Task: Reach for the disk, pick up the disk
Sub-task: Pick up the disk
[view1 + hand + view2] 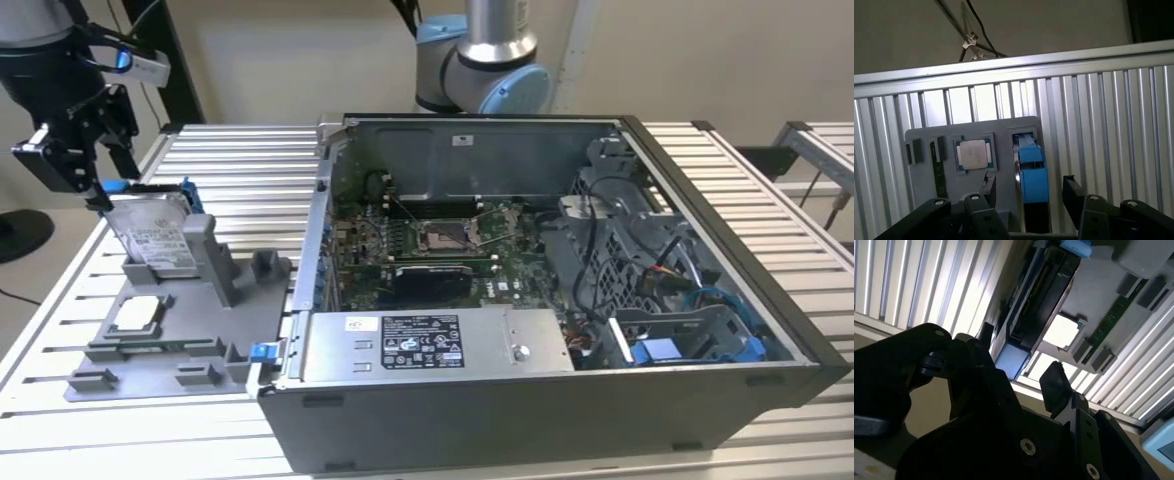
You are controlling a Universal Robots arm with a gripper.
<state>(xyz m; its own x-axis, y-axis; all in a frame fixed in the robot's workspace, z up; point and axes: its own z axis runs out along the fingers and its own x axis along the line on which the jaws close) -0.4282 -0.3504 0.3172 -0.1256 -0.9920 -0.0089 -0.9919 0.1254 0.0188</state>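
The disk (pixel 151 238) is a silver-grey drive with a white label and blue rails. It stands on edge in a grey holder (pixel 200 255) at the exterior view's left. My gripper (pixel 95 193) hangs just above its upper far corner. In the first wrist view the disk (pixel 1031 176) is seen edge-on, with its blue rail between my two black fingers, and the gripper (pixel 1029 192) is open around it. In the second wrist view the disk (pixel 1038 297) and its blue rail end lie between the spread fingers of the gripper (pixel 1021 359). I cannot tell whether the pads touch it.
The grey fixture plate (pixel 187 335) also carries a small square silver chip (pixel 138 313) and a green memory stick (pixel 160 347). An open computer case (pixel 534 300) stands to the exterior view's right of it. Another arm's base (pixel 481 60) rises behind the case. Ribbed metal table (pixel 240 160) all round.
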